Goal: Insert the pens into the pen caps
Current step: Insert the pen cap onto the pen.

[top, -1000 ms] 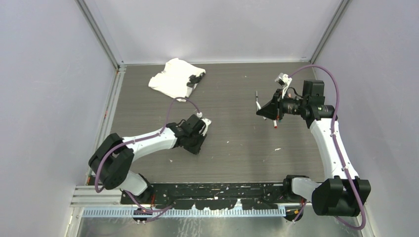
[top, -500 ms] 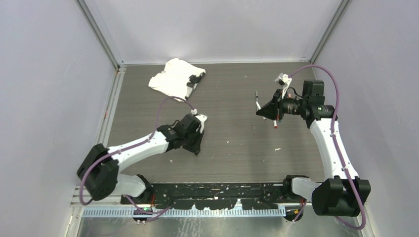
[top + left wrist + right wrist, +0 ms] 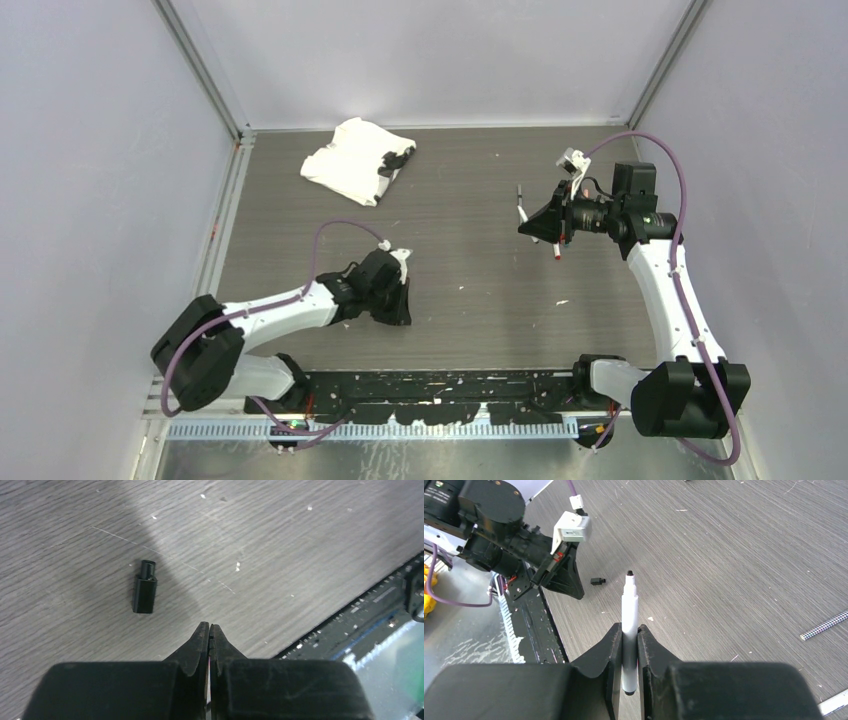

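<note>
Pen [image 3: 629, 602] is clamped in right tool [image 3: 629, 630], black cap [image 3: 144, 587] near left tool [image 3: 209, 632].

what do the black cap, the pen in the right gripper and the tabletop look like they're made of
Black cap: likely moulded plastic, matte, with crisp square edges.
Pen: probably plastic too; smooth white barrel with a soft gloss, dark tip.
Table: looks like grey wood-grain laminate, with printed streaks and fine scratches; could be vinyl.
</note>
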Motion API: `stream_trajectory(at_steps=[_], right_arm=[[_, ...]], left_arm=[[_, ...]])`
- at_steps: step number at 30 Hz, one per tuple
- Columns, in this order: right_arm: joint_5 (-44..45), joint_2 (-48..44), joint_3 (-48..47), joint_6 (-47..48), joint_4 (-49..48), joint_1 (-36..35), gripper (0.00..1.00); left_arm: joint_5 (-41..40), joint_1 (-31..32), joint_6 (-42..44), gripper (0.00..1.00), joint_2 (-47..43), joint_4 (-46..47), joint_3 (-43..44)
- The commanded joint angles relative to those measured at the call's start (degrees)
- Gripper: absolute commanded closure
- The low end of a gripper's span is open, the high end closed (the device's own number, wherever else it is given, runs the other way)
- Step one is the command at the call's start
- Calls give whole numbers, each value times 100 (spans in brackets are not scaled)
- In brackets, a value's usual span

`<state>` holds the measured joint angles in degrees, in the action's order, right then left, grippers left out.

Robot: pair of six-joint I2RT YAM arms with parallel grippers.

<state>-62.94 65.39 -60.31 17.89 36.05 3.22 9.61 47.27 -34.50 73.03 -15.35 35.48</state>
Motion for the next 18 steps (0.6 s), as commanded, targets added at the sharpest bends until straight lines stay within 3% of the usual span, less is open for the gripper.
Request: stream_trajectory(at_steps=[1,18], right_arm=[[-119,-74,-24,17,-109,12,99],[-131,-41,-26,18,-90,12,99]], left_arm=[[-354,20,-38,99,305,272,113],[-1684,-34,320,98,804,-137,437]])
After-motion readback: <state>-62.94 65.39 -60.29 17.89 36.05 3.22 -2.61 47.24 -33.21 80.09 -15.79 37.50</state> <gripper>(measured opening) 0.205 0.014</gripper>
